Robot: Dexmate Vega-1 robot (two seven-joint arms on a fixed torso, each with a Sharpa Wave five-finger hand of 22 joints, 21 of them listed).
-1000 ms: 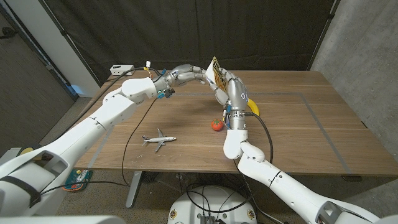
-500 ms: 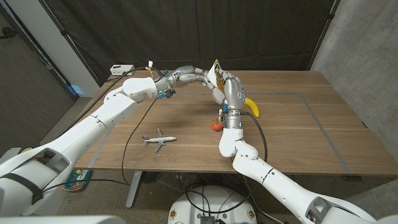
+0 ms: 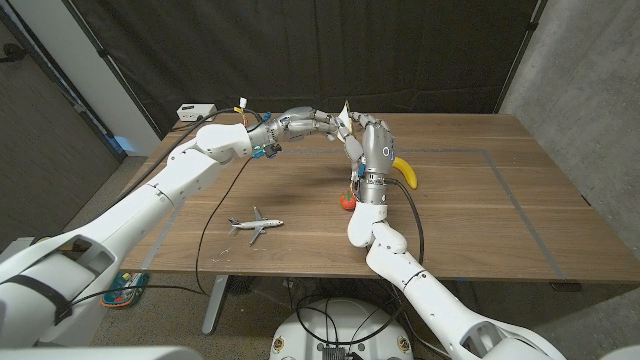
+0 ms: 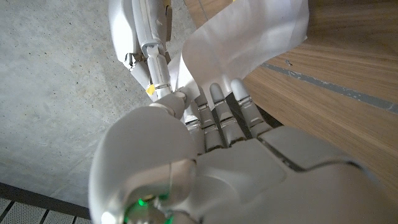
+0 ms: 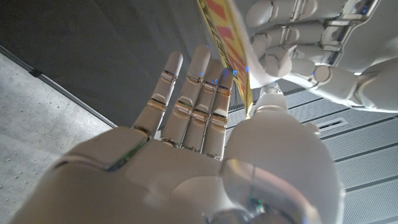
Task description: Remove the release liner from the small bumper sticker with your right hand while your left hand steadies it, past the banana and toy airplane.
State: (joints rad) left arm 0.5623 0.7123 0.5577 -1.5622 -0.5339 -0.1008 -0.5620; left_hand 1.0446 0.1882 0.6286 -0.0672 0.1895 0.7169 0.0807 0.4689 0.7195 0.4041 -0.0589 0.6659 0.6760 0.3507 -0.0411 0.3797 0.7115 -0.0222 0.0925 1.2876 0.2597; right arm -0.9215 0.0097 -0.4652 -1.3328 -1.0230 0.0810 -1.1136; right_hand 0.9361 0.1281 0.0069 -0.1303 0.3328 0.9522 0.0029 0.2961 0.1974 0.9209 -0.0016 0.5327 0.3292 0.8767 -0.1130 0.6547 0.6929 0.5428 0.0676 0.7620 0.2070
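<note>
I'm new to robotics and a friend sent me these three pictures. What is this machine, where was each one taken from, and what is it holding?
It is a two-armed robot standing at a wooden table. The wide picture comes from a camera on its head; the other two come from cameras on its wrists, looking along the palm of each robot hand. On the table lie a toy airplane, a banana and a small red thing, partly hidden by the right arm. Above the table, the left robot hand and the right robot hand meet at a sticker, yellow printed on one face, white on the other. The left grips it; the right's hold is unclear.
</note>
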